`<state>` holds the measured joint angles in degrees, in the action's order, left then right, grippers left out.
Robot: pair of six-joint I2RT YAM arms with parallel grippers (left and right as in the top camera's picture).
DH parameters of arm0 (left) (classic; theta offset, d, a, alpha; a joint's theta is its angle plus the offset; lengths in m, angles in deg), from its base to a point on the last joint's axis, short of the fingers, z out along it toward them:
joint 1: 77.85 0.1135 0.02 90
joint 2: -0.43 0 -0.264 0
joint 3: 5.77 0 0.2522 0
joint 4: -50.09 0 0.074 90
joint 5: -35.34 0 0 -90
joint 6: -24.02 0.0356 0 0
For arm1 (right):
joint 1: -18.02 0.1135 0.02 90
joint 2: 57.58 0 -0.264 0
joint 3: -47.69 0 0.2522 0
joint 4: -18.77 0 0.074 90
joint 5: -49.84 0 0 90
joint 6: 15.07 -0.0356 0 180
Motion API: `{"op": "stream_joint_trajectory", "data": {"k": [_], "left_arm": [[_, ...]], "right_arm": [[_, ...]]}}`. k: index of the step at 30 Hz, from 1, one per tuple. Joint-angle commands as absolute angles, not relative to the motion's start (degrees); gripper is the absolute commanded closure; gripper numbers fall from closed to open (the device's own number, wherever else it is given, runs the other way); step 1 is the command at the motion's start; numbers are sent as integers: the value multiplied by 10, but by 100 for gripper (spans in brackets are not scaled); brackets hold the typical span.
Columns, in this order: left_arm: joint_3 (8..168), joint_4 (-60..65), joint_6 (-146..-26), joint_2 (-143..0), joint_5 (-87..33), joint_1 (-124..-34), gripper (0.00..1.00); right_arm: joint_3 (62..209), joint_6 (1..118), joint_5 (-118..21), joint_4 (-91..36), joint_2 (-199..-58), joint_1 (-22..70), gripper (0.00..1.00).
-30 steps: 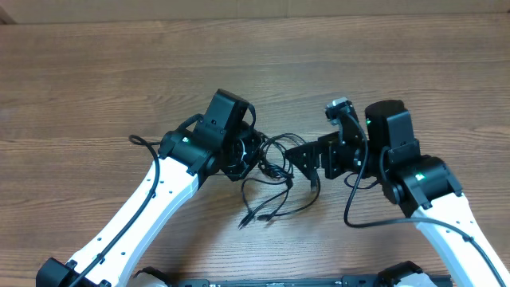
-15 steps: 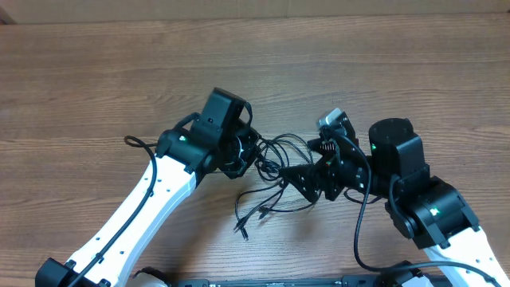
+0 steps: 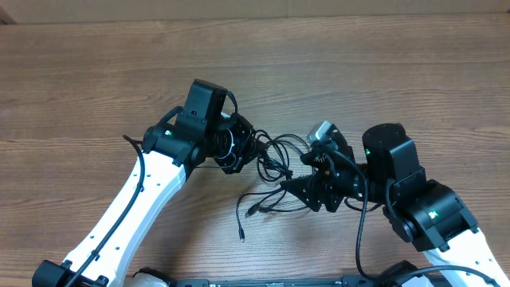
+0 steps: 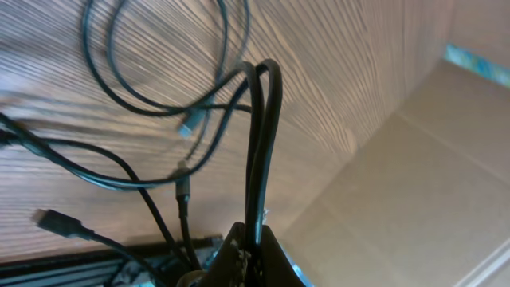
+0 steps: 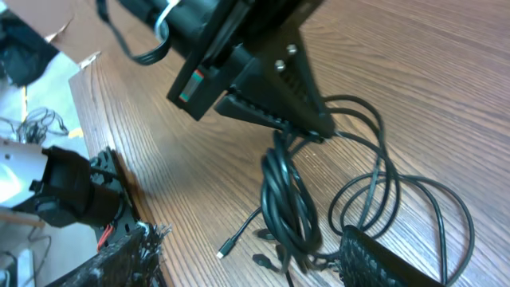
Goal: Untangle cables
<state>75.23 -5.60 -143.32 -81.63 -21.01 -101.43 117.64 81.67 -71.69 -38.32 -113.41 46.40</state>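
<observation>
L gripper [image 4: 249, 239] clamped tight on a folded bunch of the black cables [image 3: 271, 163]; in L wrist cam the strands run straight out from its tips. Rest of tangle hangs loose above wood table [image 3: 96, 72] btwn the two grippers, mid-width toward near edge, with plug ends [image 3: 241, 235] closest to that edge. R gripper [image 3: 296, 185] sits just beside the loops; its jaws are partly open.

left pincer [image 4: 249, 242]: clamped on cables [image 4: 264, 127] | loose loops, plugs over wooden table [image 4: 319, 72]
</observation>
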Motion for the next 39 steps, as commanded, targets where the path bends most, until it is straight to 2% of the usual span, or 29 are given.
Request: {"op": "stream_joint_trajectory", "data": {"k": [1,16,22,26,30,39], "left_arm": [[761,-54,-1419,-805,-157,-1011,96],[761,-59,-1479,-805,-130,-1011,96],[761,-59,-1494,-805,-130,-1011,96],[761,-59,-1494,-805,-115,-1011,96],[761,-59,-1504,-805,-115,-1011,96],[761,-59,-1510,-805,-94,-1011,96]], "right_arm": [[1177,841,-692,-382,-1135,477,31],[1176,885,-672,-409,-1152,505,44],[1176,887,-671,-408,-1152,511,60],[1176,889,-669,-414,-1153,511,75],[1176,889,-666,-414,-1153,511,84],[1172,889,-666,-416,-1155,511,80]]}}
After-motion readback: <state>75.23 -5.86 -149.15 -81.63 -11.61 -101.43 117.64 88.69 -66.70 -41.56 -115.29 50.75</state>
